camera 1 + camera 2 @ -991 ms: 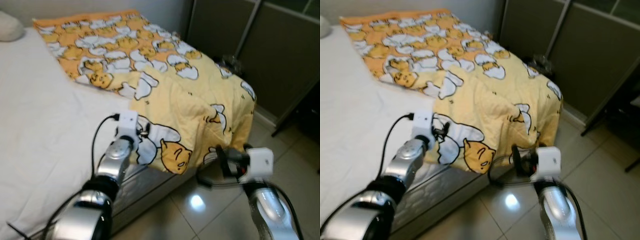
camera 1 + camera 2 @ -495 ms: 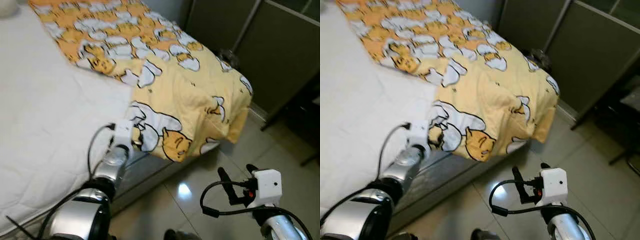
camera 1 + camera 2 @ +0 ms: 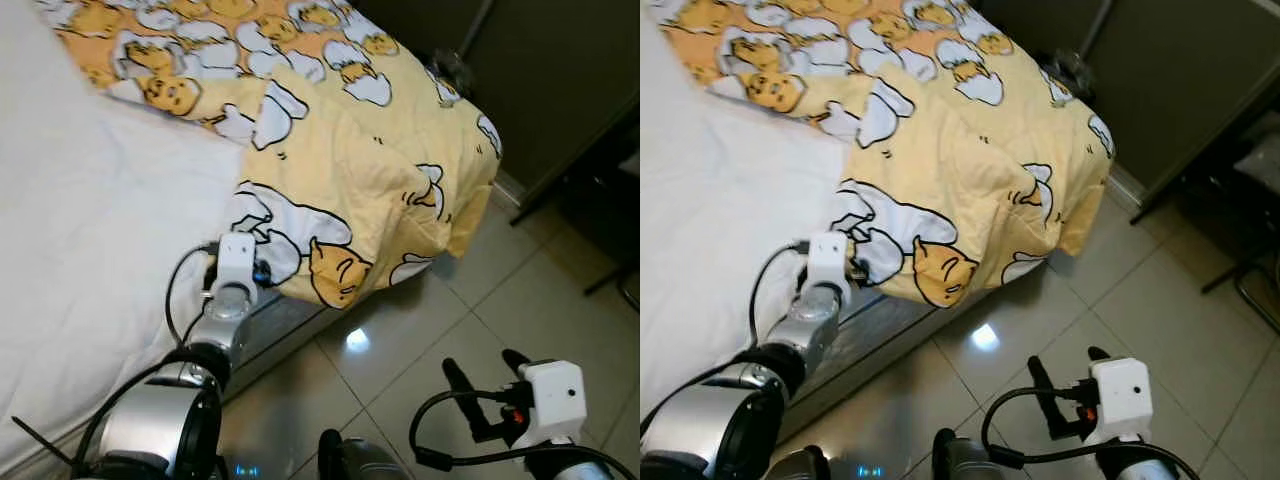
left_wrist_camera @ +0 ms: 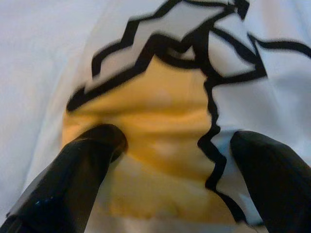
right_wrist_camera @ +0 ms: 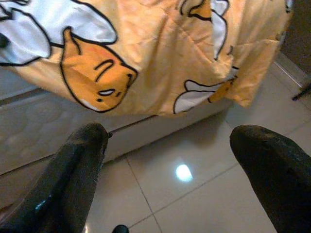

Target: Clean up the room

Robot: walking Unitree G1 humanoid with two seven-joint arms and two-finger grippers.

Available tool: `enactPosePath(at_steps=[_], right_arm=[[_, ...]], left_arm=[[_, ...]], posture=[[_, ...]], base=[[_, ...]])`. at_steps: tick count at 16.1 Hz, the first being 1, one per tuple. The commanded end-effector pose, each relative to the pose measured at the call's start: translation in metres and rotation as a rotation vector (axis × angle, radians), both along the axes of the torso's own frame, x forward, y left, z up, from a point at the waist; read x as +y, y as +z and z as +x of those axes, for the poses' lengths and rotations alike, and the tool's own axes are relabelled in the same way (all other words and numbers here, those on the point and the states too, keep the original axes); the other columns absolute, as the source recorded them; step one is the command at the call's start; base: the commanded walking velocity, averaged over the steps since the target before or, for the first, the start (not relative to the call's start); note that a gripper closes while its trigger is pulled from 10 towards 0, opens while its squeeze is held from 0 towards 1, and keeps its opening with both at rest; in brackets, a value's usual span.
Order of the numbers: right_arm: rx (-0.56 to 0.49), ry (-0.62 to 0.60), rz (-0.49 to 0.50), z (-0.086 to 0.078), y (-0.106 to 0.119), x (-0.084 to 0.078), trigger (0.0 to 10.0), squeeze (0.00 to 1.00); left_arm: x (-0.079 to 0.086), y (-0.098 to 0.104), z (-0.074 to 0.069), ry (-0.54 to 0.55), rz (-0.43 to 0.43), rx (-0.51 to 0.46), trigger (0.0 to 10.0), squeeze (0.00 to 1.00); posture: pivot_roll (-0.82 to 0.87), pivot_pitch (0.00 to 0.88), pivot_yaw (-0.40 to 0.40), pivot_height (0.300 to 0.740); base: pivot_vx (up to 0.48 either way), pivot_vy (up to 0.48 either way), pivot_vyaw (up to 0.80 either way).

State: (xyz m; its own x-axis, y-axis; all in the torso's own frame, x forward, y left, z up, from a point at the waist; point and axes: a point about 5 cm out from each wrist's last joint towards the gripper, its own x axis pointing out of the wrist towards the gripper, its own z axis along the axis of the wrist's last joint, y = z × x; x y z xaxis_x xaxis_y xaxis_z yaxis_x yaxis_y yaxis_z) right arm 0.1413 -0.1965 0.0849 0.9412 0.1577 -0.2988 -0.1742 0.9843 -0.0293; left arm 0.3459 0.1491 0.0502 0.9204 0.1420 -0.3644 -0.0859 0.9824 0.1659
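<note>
The left gripper (image 4: 167, 145) reaches to the blanket (image 3: 350, 170) at the bed (image 3: 90, 260) edge, its fingers (image 4: 82, 170) spread apart with the cloth's edge between them. Right of it, the right gripper (image 3: 487, 380) hovers over the floor (image 3: 470, 300), fingers apart and empty, below the blanket.

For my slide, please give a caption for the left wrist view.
Open left end effector pressed against the yellow cartoon-print quilt on the white mattress.
</note>
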Motion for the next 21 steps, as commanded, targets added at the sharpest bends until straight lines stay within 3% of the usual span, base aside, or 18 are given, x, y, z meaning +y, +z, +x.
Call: enactPosePath(at_steps=[1, 3, 4, 8, 10, 13, 18, 21], right_arm=[[0.016, -0.023, -0.013, -0.005, 0.001, -0.006, 10.0, 0.0], [0.026, -0.017, -0.004, -0.005, -0.001, -0.001, 10.0, 0.0], [0.028, -0.018, 0.0, -0.004, -0.001, 0.0, 10.0, 0.0], [0.034, -0.016, 0.0, 0.0, -0.003, 0.0, 10.0, 0.0], [0.02, -0.021, -0.001, 0.006, -0.003, -0.001, 10.0, 0.0], [0.016, -0.022, 0.002, 0.007, -0.003, 0.001, 10.0, 0.0], [0.018, -0.016, 0.002, 0.004, -0.001, 0.0, 10.0, 0.0], [0.044, 0.049, 0.029, 0.003, 0.0, 0.003, 10.0, 0.0]], left_arm=[[0.002, -0.001, -0.001, 0.019, 0.044, 0.0, 10.0, 0.0], [0.01, -0.009, -0.007, 0.029, 0.09, 0.042, 10.0, 0.0], [0.009, -0.015, -0.01, 0.004, 0.085, 0.076, 0.0, 0.0], [-0.003, -0.034, -0.024, -0.101, 0.056, 0.174, 0.0, 0.0], [-0.008, -0.038, -0.028, -0.166, 0.092, 0.196, 0.0, 0.0], [-0.015, -0.037, -0.027, -0.255, 0.139, 0.187, 0.0, 0.0], [-0.02, -0.034, -0.025, -0.303, 0.155, 0.177, 0.0, 0.0], [-0.019, -0.037, -0.028, -0.323, 0.166, 0.188, 0.0, 0.0]], posture=[[-0.33, 0.224, -0.152, 0.74], [-0.32, 0.228, -0.147, 0.74], [-0.32, 0.228, -0.147, 0.74], [-0.31, 0.214, -0.143, 0.74], [-0.3, 0.199, -0.134, 0.74], [-0.3, 0.198, -0.131, 0.74], [-0.33, 0.199, -0.128, 0.74], [-0.35, 0.195, -0.123, 0.74]], base=[[0.0, 0.0, 0.0], [0.0, 0.0, 0.0], [0.0, 0.0, 0.0], [0.0, 0.0, 0.0], [0.0, 0.0, 0.0], [0.0, 0.0, 0.0], [0.0, 0.0, 0.0], [0.0, 0.0, 0.0]])
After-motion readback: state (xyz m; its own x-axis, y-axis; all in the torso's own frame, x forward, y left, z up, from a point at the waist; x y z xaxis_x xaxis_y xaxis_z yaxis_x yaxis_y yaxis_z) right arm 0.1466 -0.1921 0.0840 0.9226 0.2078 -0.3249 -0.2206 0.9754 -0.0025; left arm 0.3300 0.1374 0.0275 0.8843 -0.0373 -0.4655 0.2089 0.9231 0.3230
